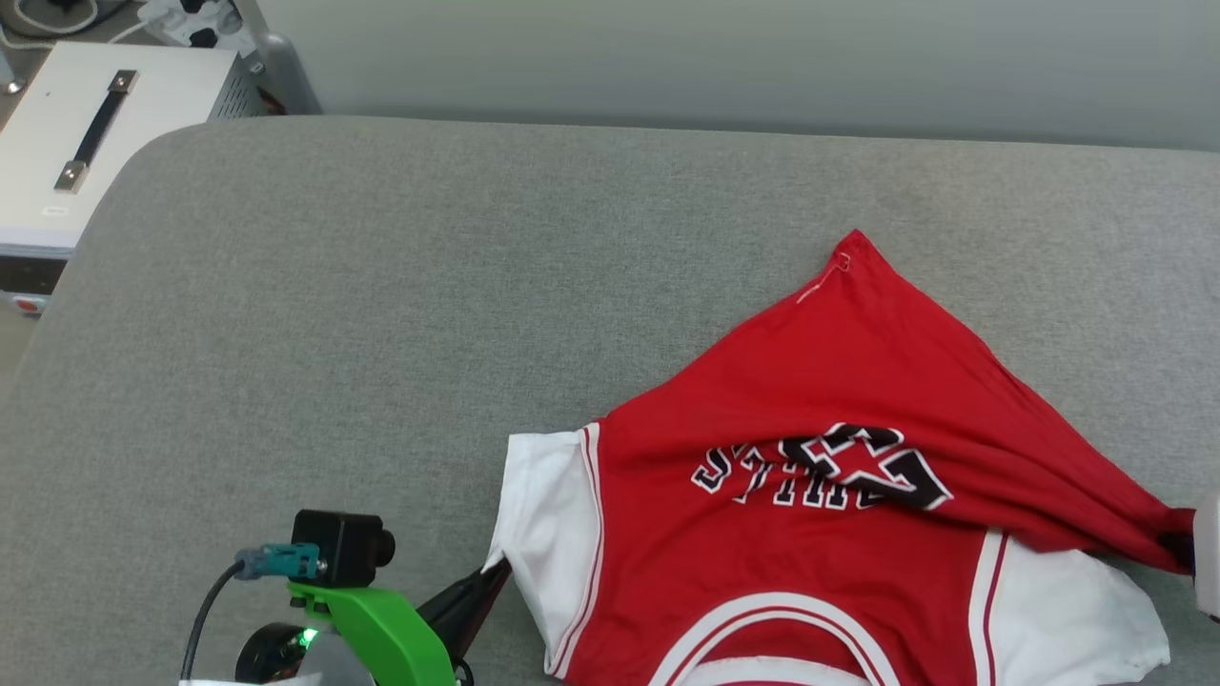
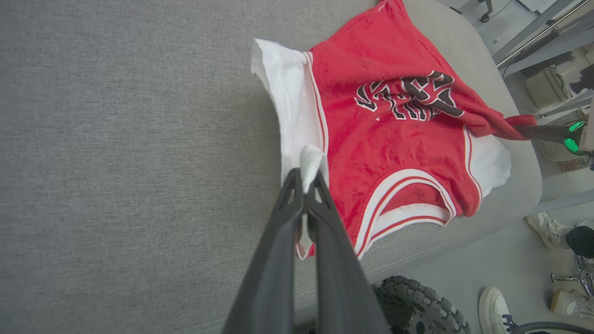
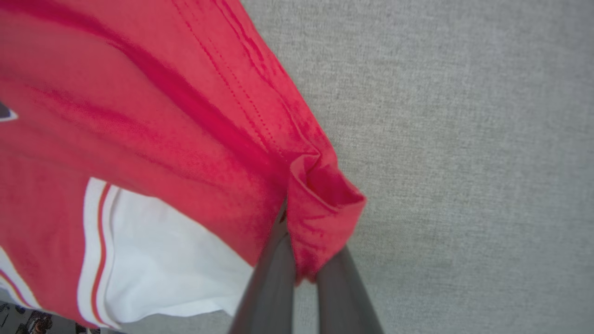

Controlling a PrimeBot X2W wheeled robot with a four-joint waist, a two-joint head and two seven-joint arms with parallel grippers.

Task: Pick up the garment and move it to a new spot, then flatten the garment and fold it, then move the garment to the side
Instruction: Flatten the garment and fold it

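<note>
Your left gripper (image 1: pixel 488 577) rises from the lower left of the head view, its two dark fingers (image 2: pixel 290 199) pressed together on a white sleeve of the garment (image 1: pixel 810 381). Your right gripper (image 3: pixel 306 260), at that view's right edge, is clamped on a red corner.

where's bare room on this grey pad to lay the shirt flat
Bare: the pad's left half, from the white box to the garment's sleeve, and the strip beyond it. Crowded: near right, left claw and right claw gripping it.
</note>
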